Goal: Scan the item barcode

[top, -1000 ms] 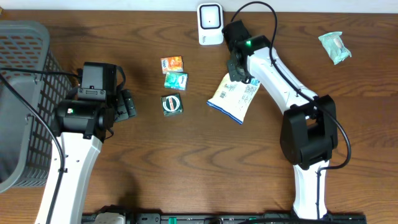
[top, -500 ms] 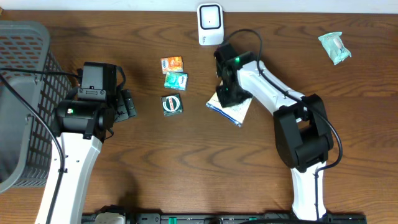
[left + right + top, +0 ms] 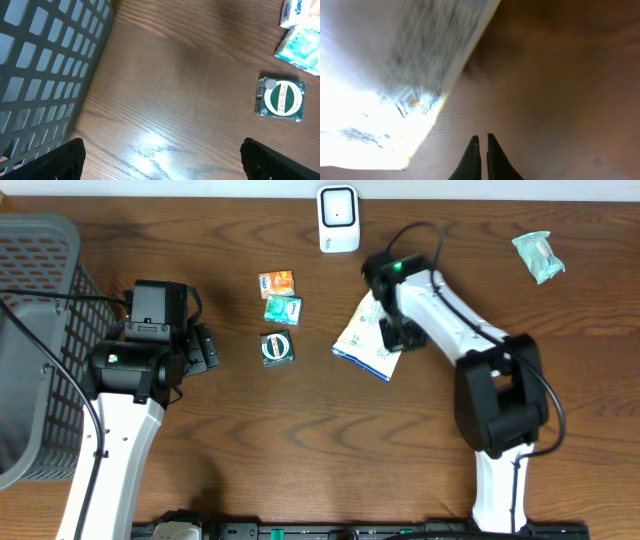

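A white and blue packet (image 3: 362, 340) lies flat on the table below the white barcode scanner (image 3: 338, 218). My right gripper (image 3: 396, 330) is low at the packet's right edge. In the right wrist view its fingers (image 3: 483, 142) are shut with nothing between them, and the blurred, bright packet (image 3: 395, 85) lies to their left. My left gripper (image 3: 205, 348) stays open over bare wood (image 3: 162, 167), left of a green round-label Zam-Buk box (image 3: 281, 98).
An orange sachet (image 3: 277, 282), a teal sachet (image 3: 283, 308) and the green box (image 3: 277, 348) sit in a column left of the packet. A teal wrapped item (image 3: 538, 255) lies at the far right. A grey mesh basket (image 3: 40, 300) fills the left edge.
My right gripper closed and swung from the packet's far end, over the packet, to its right edge. The packet shifted slightly. The left arm stayed still.
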Controlling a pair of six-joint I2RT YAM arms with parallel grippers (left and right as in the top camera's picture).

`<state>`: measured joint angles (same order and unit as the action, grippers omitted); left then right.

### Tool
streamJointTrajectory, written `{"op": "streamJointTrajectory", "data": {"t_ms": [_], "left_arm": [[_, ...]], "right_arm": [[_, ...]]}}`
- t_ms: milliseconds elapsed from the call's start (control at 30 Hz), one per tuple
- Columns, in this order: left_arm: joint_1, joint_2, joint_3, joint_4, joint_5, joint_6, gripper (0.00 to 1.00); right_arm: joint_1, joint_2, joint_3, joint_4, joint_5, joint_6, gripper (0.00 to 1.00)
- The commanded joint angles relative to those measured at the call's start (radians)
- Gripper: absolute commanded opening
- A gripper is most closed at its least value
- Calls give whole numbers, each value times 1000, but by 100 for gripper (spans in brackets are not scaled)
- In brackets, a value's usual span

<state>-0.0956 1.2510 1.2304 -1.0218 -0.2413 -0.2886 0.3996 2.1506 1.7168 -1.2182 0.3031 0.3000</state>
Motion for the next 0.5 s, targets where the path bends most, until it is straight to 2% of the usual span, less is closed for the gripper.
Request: {"op": "streamJointTrajectory", "data": {"t_ms": [0,67,200,467], "left_arm": [[-2,3,15,-2,-3,-5,98],[-2,3,15,-2,-3,-5,98],[-2,3,15,-2,-3,-5,98],[-2,3,15,-2,-3,-5,98]], "right_arm": [[-2,-90,58,76,3,21,6],[-2,-97,58,179,-11,21,10],[-7,-87,50,349,-69,22,6],[-9,8,48,459,-117,45,8]]}}
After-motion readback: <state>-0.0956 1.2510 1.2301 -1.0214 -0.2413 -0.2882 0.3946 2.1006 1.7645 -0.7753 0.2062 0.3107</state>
